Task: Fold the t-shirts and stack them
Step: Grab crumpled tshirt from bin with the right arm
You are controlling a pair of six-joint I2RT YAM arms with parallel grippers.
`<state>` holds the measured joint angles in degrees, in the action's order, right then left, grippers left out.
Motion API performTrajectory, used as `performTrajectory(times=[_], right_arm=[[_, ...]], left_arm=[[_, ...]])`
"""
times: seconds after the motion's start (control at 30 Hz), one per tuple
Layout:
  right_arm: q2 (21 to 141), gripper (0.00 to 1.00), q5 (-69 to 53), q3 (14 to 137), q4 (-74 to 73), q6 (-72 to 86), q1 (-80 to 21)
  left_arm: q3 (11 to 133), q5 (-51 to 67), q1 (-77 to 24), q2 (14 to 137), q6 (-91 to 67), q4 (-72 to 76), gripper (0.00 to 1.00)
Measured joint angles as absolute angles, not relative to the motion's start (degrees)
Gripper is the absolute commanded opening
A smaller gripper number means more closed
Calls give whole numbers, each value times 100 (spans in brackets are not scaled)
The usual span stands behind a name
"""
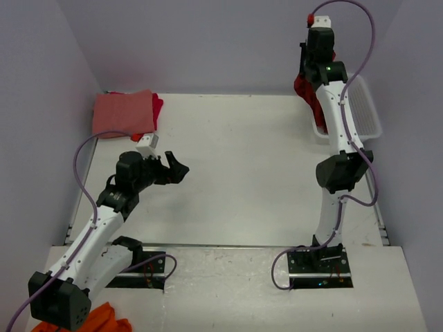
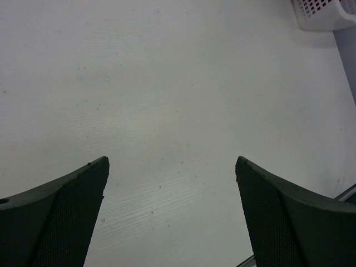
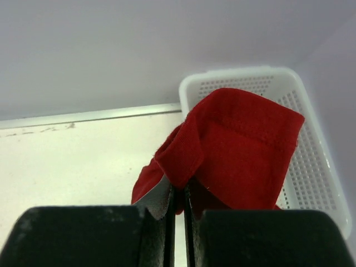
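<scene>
Two folded t-shirts (image 1: 123, 113) sit stacked at 10 o'clock; your right jaws clamp the red t-shirt (image 3: 239, 150), still unfolded; left jaws apart.

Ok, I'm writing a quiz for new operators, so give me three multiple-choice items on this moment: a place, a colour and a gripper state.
1. Where on the table does the folded salmon-pink t-shirt lie?
A. far left corner
B. near right corner
C. middle

2. What colour is the held t-shirt in the right gripper?
A. orange
B. red
C. white

3. How is the left gripper?
A. shut on cloth
B. shut, empty
C. open, empty

Key: 1 A, the top view shows it at the far left corner; 2 B, red cloth is pinched between the shut fingers; 3 C, its fingers stand wide apart over bare table.
</scene>
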<state>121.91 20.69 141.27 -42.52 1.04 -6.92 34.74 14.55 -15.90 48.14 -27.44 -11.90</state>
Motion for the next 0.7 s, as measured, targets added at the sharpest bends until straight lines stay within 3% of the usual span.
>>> performTrajectory(times=[0.17, 0.37, 0.7], right_arm=[[11657, 0, 2161, 14153, -4075, -362, -1129], [10173, 0, 2342, 14171, -3610, -982, -1669], [8353, 0, 3518, 14387, -2700, -2368, -4427]], left_arm=[[3315, 1444, -1590, 4668, -2744, -1221, 95], [3232, 1435, -1590, 4615, -2746, -1302, 95], [3262, 1323, -1592, 4641, -2816, -1310, 95]])
